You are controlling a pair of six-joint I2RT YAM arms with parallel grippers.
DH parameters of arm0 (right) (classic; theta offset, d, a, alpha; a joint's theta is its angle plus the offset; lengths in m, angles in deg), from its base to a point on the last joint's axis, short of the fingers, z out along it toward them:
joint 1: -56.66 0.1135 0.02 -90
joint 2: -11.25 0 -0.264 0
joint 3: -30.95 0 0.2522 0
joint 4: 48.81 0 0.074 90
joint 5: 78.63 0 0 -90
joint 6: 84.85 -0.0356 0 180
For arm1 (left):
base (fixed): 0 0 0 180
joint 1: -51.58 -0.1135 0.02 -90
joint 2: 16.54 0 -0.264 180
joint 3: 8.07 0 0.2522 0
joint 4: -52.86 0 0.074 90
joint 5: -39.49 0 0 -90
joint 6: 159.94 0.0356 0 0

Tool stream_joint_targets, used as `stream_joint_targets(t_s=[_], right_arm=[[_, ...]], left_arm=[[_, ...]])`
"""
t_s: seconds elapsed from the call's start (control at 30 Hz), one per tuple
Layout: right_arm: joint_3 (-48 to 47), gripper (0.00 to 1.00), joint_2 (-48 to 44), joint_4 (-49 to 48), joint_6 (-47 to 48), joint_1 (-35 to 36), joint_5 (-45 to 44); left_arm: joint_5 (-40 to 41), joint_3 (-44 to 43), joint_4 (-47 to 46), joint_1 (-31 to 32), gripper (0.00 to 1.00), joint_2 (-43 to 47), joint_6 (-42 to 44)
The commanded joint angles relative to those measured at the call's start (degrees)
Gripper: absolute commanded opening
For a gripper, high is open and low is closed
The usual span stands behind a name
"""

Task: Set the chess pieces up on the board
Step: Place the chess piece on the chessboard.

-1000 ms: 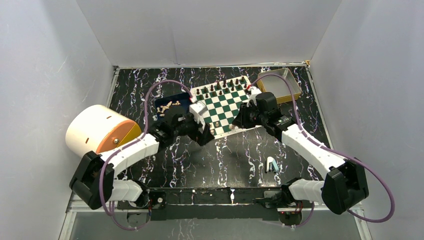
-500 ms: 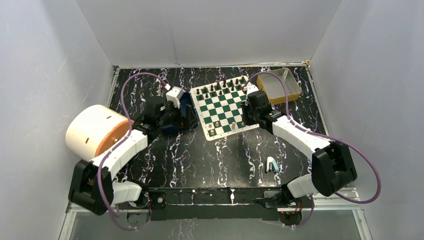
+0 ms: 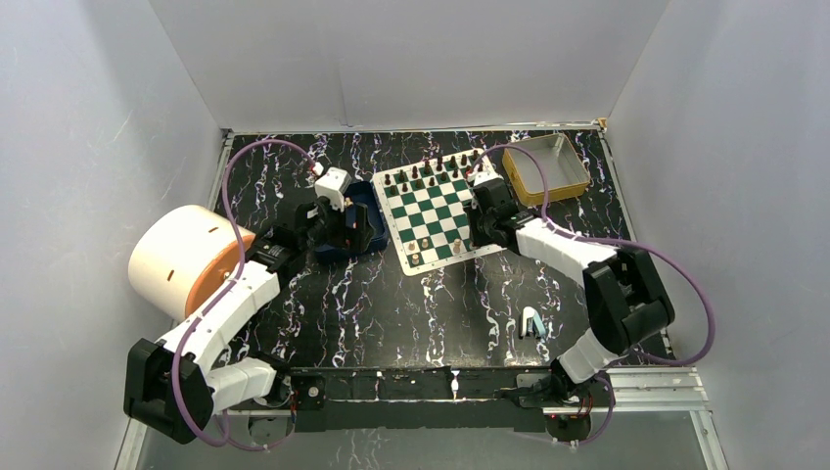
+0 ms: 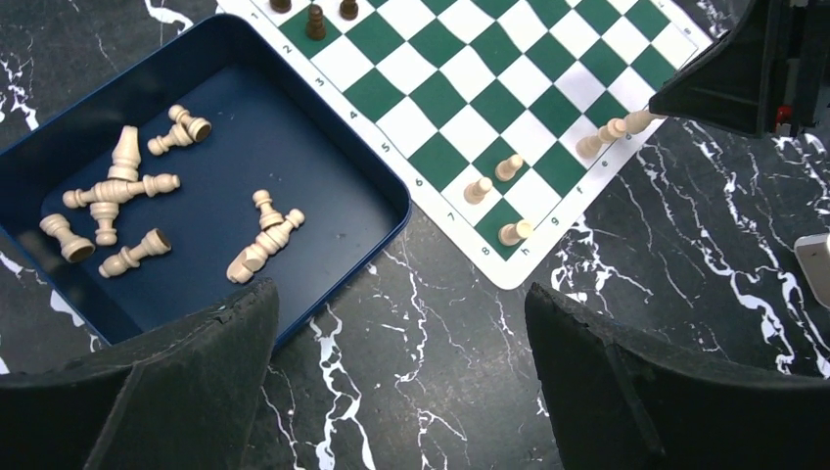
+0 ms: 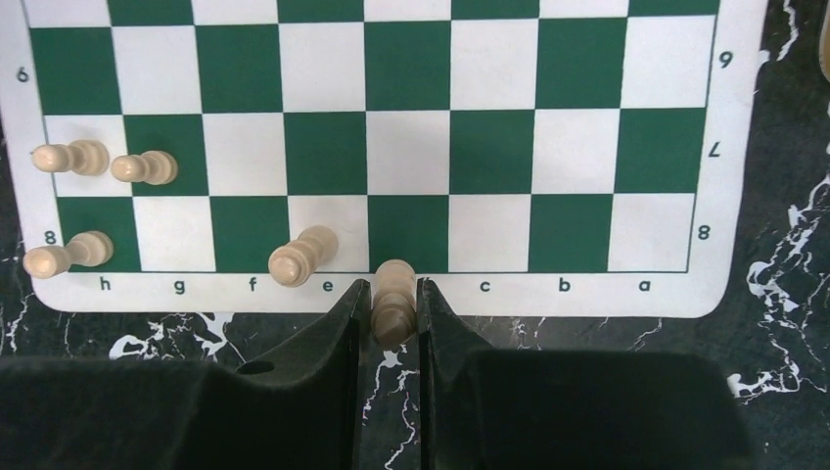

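One cream chess piece (image 5: 394, 282) is pinched in the right tool (image 5: 393, 305) at the board's (image 5: 406, 64) near edge, seemingly touching it; four more pieces (image 5: 299, 255) stand to its left. The left tool (image 4: 399, 308) hangs wide open, empty, over the blue tray's (image 4: 313, 127) edge, toppled pieces (image 4: 264, 235) inside.

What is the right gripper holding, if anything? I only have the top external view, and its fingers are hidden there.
Observer: In the right wrist view, the right gripper is shut on a cream chess piece, at the board border between the letters e and c.
Operator: And the left one?
Observer: In the left wrist view, the left gripper is open and empty, hovering beside the blue tray.
Operator: What's in that tray?
Observer: Loose cream pieces, most lying on their sides.
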Motion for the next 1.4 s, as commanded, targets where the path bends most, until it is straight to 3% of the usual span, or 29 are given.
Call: stream_joint_targets(t_s=[0.0, 1.23, 1.37], right_arm=[[-5.1, 0.21, 2.5, 1.0, -0.7, -0.1, -1.6], [-8.7, 0.24, 8.8, 1.6, -0.2, 0.0, -1.7], [-8.8, 0.33, 9.1, 1.9, -0.3, -0.1, -1.5]], left_arm=[[3.4, -2.2, 2.8, 0.7, 0.93, 1.9, 2.0], [1.9, -1.9, 2.2, 1.0, 0.93, 1.6, 2.4], [2.1, -1.9, 2.2, 1.0, 0.93, 1.6, 2.5]])
